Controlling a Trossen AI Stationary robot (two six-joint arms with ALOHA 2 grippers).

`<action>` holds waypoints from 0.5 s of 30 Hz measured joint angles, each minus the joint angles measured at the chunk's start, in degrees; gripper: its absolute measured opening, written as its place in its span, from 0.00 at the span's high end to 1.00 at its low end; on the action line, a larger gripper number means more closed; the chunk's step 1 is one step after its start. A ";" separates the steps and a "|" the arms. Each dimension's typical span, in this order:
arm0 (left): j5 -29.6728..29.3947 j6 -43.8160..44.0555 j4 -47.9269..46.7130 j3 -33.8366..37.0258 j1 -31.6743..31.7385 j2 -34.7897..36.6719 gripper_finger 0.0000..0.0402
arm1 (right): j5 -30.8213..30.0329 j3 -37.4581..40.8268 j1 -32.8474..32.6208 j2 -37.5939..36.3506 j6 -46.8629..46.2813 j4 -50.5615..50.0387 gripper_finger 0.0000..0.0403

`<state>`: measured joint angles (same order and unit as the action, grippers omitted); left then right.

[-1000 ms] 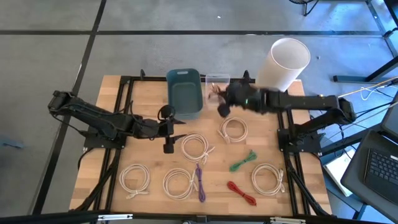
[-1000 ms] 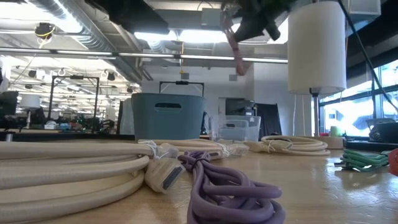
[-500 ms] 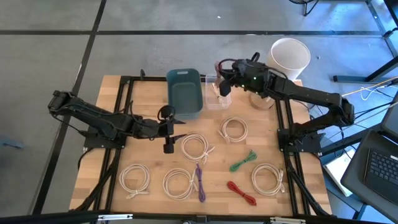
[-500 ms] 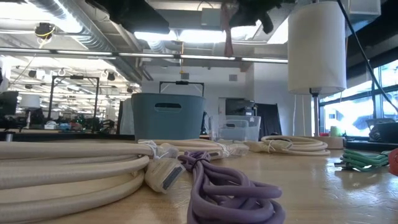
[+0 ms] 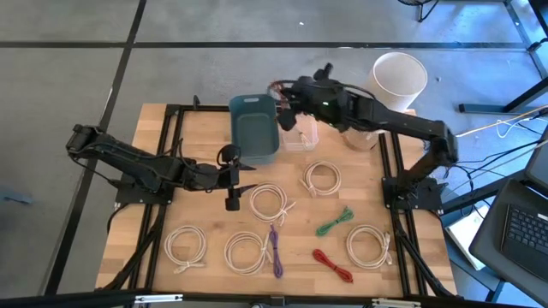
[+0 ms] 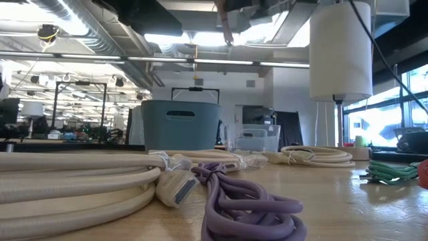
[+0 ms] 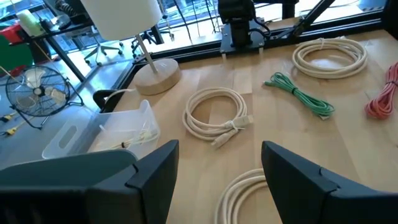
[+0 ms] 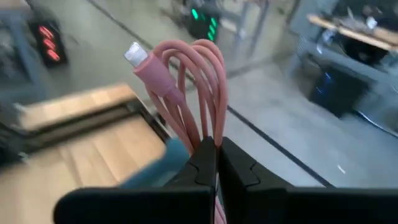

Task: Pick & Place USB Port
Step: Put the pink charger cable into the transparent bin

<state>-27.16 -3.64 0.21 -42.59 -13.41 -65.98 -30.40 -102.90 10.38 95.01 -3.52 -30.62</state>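
The right arm stretches from its base at the table's 3 o'clock edge across toward 11 o'clock, its forearm running long and nearly level high above the table. Its right gripper (image 5: 287, 96) sits at the far end, near 12 o'clock, with the two dark fingers (image 8: 205, 163) pressed together on a bundled pink cable (image 8: 189, 81) whose loops stick out past the fingertips. The left arm reaches in from the 9 o'clock edge, elbow bent, forearm low and pointing toward 3 o'clock. Its left gripper (image 5: 233, 177) rests near the table's centre, fingers (image 7: 155, 171) spread wide apart and holding nothing.
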 joint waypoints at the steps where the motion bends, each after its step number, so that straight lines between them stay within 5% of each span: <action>1: 0.00 0.04 -0.02 0.00 0.00 0.00 0.44 | -0.34 -3.47 0.50 1.94 -1.09 -3.70 1.00; 5: 0.92 1.13 -0.69 0.00 0.00 0.00 0.44 | 1.06 -16.54 3.98 9.41 -7.84 -19.83 1.00; 9: 1.22 1.69 -1.74 0.00 0.00 -0.02 0.44 | 10.99 -25.49 8.81 15.68 -14.28 -32.48 1.00; 15: 1.19 3.07 -3.67 0.00 0.00 -0.02 0.44 | 18.40 -26.66 14.42 20.09 -17.15 -41.98 1.00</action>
<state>-25.97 -0.57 -3.46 -42.59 -13.41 -66.00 -12.00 -129.56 24.80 115.10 -20.67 -72.60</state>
